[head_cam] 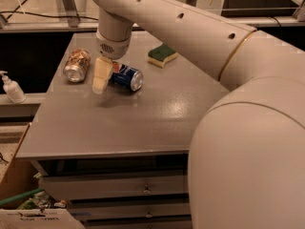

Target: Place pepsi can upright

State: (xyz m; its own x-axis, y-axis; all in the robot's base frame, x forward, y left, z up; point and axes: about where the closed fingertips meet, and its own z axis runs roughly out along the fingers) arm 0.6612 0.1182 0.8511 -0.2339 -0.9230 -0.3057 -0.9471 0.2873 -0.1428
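Note:
The pepsi can [127, 77] lies on its side on the grey table [143, 113], its silver end facing front right. My gripper [101, 76] hangs from the big white arm just left of the can, close to its far end. One cream finger [102, 74] shows, pointing down at the table top between the two cans. A tan-orange patterned can [77, 65] lies on its side to the left of the gripper.
A green and yellow sponge [162, 55] lies at the back of the table. A white soap bottle [12, 88] stands on a ledge off the table's left. Drawers [143, 190] are below the table top. My arm's bulk fills the right foreground.

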